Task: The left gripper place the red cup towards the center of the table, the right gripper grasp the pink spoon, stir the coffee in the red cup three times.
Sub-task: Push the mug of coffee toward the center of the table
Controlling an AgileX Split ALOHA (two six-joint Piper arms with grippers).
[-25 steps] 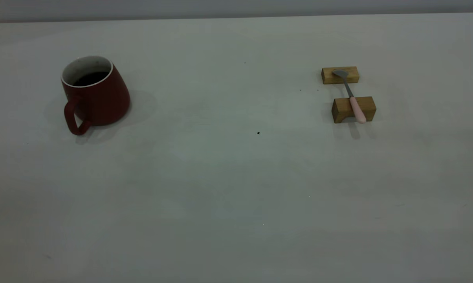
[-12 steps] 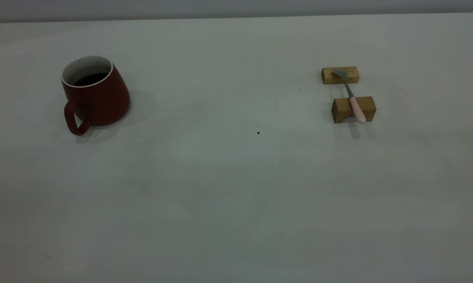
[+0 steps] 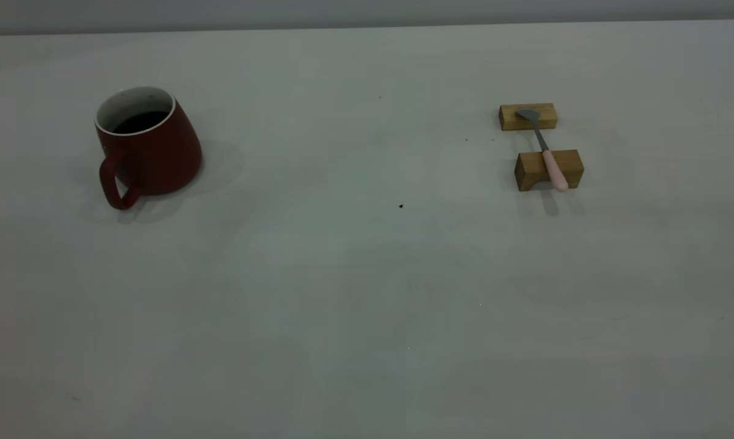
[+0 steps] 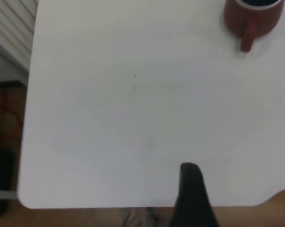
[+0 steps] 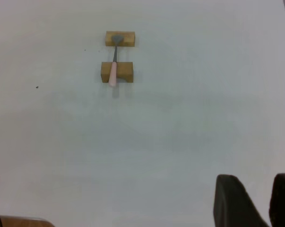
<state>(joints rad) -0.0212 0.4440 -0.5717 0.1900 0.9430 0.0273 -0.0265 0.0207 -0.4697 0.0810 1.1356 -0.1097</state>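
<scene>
We see both arms hanging back at the near edge of the bench (image 3: 367, 305), well apart from everything on it. The right hand (image 5: 258, 201) shows two dark fingers (image 5: 234, 201) with a gap between them, so it is released and grips nothing. Of the left hand (image 4: 192, 196) only one dark finger shows, above the bench's near rim, but that hand is released too. Taking the red cup (image 3: 146, 143) as our landmark, it stands upright on the left part of the bench, its loop handle turned toward the near side, and we can see the coffee (image 3: 140, 122) as a dark disc against its white inside. Nothing touches the cup. Well to the right of the cup, across a wide bare stretch, lie two wooden blocks. On the nearer block (image 3: 548, 169) rests the handle of the pink spoon (image 3: 545, 149), and its grey bowl lies on the farther block (image 3: 527, 116), so the spoon bridges the two, its handle end jutting past the nearer block toward us.
</scene>
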